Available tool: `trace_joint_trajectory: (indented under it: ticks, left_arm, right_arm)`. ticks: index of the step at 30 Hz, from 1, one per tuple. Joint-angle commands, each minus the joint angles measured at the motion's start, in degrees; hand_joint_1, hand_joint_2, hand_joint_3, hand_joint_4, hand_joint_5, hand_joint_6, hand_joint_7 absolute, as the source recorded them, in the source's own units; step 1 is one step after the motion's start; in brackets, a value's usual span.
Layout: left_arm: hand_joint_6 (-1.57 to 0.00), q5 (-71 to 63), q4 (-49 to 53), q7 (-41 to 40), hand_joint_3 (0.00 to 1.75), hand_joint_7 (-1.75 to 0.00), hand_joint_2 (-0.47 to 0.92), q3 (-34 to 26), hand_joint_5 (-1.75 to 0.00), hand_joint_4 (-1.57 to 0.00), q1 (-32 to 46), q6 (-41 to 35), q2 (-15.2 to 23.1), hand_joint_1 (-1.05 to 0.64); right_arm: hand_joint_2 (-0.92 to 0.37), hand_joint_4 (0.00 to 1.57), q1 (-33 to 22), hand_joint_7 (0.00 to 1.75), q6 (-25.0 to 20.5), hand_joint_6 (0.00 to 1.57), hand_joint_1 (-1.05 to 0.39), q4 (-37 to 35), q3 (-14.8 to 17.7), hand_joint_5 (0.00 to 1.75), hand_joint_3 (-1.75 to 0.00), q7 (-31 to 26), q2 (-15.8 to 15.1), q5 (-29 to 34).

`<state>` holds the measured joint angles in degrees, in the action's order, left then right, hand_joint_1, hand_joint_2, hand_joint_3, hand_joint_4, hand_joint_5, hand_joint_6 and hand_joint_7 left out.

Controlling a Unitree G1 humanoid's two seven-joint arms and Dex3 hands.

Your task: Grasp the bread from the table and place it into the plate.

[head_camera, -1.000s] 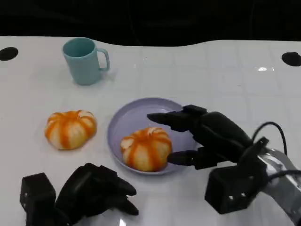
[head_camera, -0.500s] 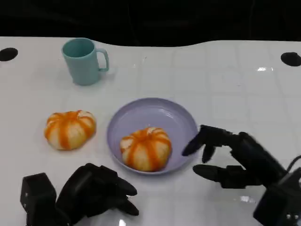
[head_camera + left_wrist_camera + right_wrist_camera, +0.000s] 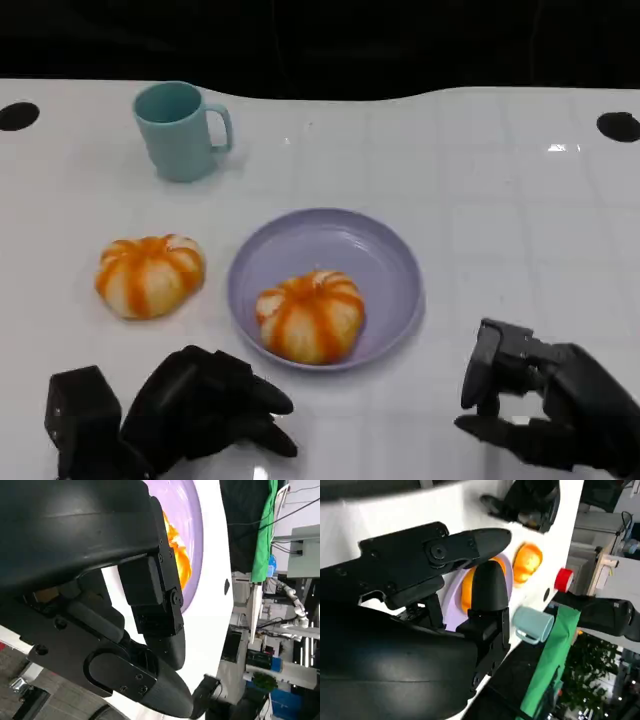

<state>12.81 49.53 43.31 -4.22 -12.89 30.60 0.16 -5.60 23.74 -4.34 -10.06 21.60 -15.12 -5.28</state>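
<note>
Judged largely done for one piece: one bread roll [image 3: 310, 316] lying inside the lavender plate [image 3: 385, 260], toward its near rim, free of both hands. A second bread roll [image 3: 149, 274] of the same orange-striped kind sitting on the white surface [image 3: 500, 190] just left of the plate, untouched; if meant for the plate too, that part left to do.

Right hand [image 3: 545, 405] low at the near right, apart from the plate, fingers closed, holding nothing. Left hand [image 3: 205, 400] resting at the near left edge, fingers curled loosely inward with nothing visible in them; degree of closure hard to read from the head view, and no clearer from the left wrist view.

Orientation of the roll in the plate: round and domed, no real long axis, crown up, stripes running from the top down the sides like a pumpkin. No meaningful facing direction.

Teal mug [image 3: 178, 130] standing upright at the far left, handle to the right, well apart from everything else.
</note>
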Motion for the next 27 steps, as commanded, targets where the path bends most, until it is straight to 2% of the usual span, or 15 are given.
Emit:
trace_joint_trajectory:
  ticks: [1,7,12,23,27]
  left_arm:
    - [-1.55,-0.2,-0.4,-0.7,0.0,-0.01,0.79,-0.1,-0.18,-1.57,-0.2,-0.3,0.8,-1.05]
    - [-1.54,-0.2,0.1,-0.5,0.01,0.0,0.8,-0.4,-0.18,-1.57,-0.5,0.1,1.0,-1.05]
    - [-1.54,0.1,-0.1,-0.3,0.0,0.0,0.79,-0.5,-0.17,-1.57,-0.4,-0.3,1.0,-1.05]
    - [-1.54,0.0,1.3,0.1,0.0,0.0,0.79,-0.7,-0.17,-1.56,-1.2,0.4,1.3,-1.05]
    - [-1.53,0.2,2.7,0.5,0.01,0.0,0.8,-1.0,-0.17,-1.56,-1.8,1.1,1.5,-1.05]
  right_arm:
    - [-0.89,0.69,-3.1,1.75,-2.4,0.47,-0.27,4.3,1.8,1.75,-0.1,0.7,-0.9,-0.8]
    - [-0.9,0.7,-5.5,1.75,-3.8,0.5,-0.25,6.6,2.7,1.75,-0.09,0.4,-0.1,0.2]
    - [-0.9,0.72,-5.2,1.75,-2.4,0.52,-0.26,3.8,3.1,1.75,-0.09,-0.9,1.5,1.3]
    - [-0.92,0.71,-1.8,1.75,6.3,0.52,-0.28,-5.3,3.4,1.75,-0.09,-2.4,3.9,3.6]
    - [-0.92,0.72,-0.7,1.75,8.2,0.52,-0.28,-7.5,3.3,1.75,-0.08,-2.5,4.3,3.6]
